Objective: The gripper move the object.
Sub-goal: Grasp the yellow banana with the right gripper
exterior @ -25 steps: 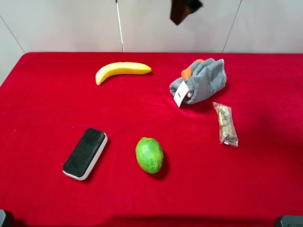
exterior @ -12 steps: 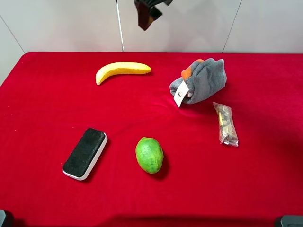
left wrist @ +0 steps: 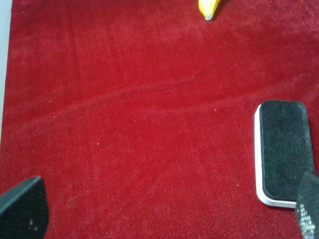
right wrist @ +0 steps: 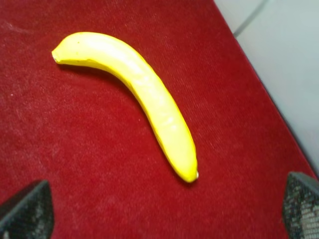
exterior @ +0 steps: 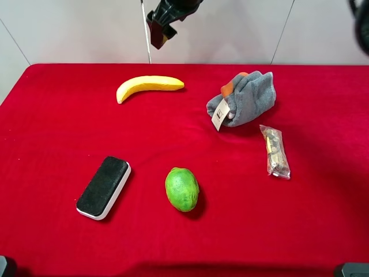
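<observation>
Right gripper (right wrist: pixel 163 208): wide open, nothing held, up in the air over the far edge of the table (exterior: pixel 52 133), above and a bit behind the banana (exterior: pixel 149 85). In the right wrist view, dark fingertips (right wrist: pixel 25 211) far apart at the frame's lower corners, banana lying ahead of them, no contact. Banana flat on the red cloth near the far edge, left of centre in the high view, curved, lying roughly along the table's far edge, thick end to the left, untouched. Left gripper (left wrist: pixel 164 209): also spread wide, empty, over bare red cloth; not made out in the high view, height above the table impossible to tell. One left fingertip overlapping the corner of the eraser (exterior: pixel 104 187) in the left wrist view, contact unclear; just the tip of the banana at that view's far edge. Eraser black-topped with a white base, front left of the table, set at a slant. Green fruit (exterior: pixel 182 188) to its right, near but apart, front centre. Grey cloth bundle (exterior: pixel 248 99) with an orange patch and a white tag, right of the banana and well apart from it. Clear plastic packet (exterior: pixel 275 151) near the bundle, on its front right side, not touching it.
</observation>
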